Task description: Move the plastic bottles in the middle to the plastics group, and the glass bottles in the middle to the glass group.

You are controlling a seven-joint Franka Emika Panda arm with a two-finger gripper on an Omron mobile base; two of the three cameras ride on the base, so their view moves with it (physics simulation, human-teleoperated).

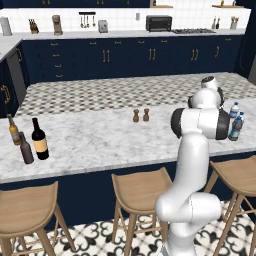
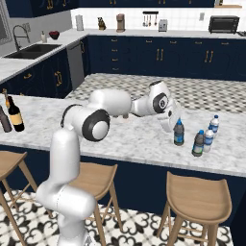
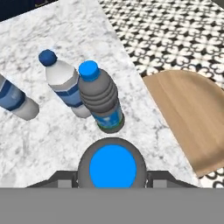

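My gripper (image 2: pixel 176 126) (image 3: pixel 112 176) is shut on a grey-tinted water bottle (image 2: pixel 178 134) (image 3: pixel 113 168), whose base is at or just above the marble counter; its blue cap sits between my fingertips. Just beyond it stands the second grey-tinted bottle (image 3: pixel 100 99) (image 2: pixel 198 143) (image 1: pixel 236 127), touching a whitish water bottle (image 3: pixel 64 85) (image 2: pixel 208 140). The other whitish bottle (image 3: pixel 16 99) (image 2: pixel 214 124) (image 1: pixel 234 110) is a little further off. At the counter's far left the tall wine bottle (image 1: pixel 40 139) (image 2: pixel 16 114) stands beside the amber bottle (image 1: pixel 13 130) and the dark brown bottle (image 1: pixel 26 148) (image 2: pixel 4 119).
Two small brown shakers (image 1: pixel 140 115) stand mid-counter. Wooden stools (image 2: pixel 199 197) (image 3: pixel 192 118) line the counter's near edge (image 3: pixel 144 94), which runs close to the water bottles. Behind the island are dark cabinets and a sink (image 2: pixel 29 49).
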